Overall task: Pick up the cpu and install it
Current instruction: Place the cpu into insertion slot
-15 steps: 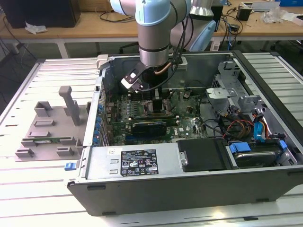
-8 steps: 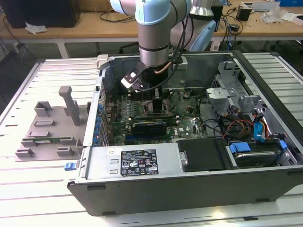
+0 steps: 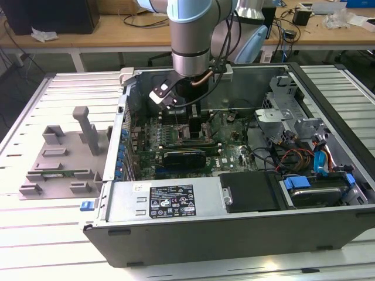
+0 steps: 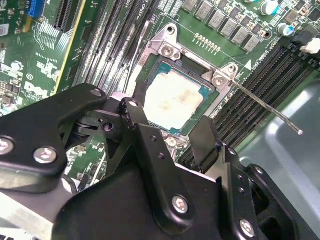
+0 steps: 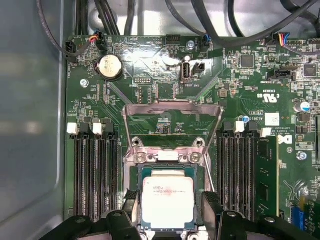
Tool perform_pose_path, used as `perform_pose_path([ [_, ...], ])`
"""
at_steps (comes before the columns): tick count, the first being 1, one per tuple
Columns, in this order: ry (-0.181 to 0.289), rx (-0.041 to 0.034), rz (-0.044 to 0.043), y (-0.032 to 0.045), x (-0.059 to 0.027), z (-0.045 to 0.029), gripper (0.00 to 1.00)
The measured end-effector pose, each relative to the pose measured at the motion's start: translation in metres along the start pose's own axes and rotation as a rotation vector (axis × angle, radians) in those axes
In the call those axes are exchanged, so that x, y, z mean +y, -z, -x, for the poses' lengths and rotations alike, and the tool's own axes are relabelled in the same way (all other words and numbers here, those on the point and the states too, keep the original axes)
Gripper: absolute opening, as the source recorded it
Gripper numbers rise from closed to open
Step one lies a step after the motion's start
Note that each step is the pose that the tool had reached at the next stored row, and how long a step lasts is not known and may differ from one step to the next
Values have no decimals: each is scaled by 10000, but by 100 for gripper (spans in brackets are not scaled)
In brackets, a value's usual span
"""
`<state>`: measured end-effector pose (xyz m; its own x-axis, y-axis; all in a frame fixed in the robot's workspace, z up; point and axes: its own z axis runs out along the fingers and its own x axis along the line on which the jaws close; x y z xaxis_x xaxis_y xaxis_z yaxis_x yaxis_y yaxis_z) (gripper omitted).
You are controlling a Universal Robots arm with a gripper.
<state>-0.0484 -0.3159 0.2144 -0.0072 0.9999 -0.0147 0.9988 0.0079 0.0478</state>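
Observation:
The cpu [image 5: 167, 202] [image 4: 170, 102], a pale silver square chip, lies flat in the dark socket on the green motherboard [image 5: 150, 85] [image 3: 231, 146]. The socket's metal frame [image 5: 172, 107] stands hinged up, and its thin lever [image 4: 265, 105] sticks out to one side. My gripper [image 5: 170, 210] [image 4: 167, 125] [image 3: 186, 114] hovers just above the chip inside the computer case. It is open, and its black fingers [image 5: 131, 204] stand wider than the chip, one on each side, with a gap showing between them and its edges.
Memory slots [image 5: 95, 170] flank the socket on both sides, and a green memory stick [image 5: 267, 175] fills one. Cables [image 5: 225, 30] hang above the board. The case [image 3: 176, 234] holds a power supply [image 3: 170, 200] and drive bays [image 3: 310, 187]. A grey parts fixture [image 3: 58, 158] lies at the exterior view's left.

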Motion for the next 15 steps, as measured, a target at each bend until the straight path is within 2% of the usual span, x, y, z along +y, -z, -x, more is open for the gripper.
perform_pose_path([
  [8, 1, -1, 0, 9, 1, 0, 60],
  [10, 1, -2, 0, 10, 1, 0, 47],
  [11, 1, -2, 0, 10, 1, 0, 47],
  [12, 1, -3, 0, 10, 1, 0, 41],
  [13, 0, -3, 0, 11, 1, 0, 29],
  [15, 0, -4, 0, 11, 1, 0, 17],
])
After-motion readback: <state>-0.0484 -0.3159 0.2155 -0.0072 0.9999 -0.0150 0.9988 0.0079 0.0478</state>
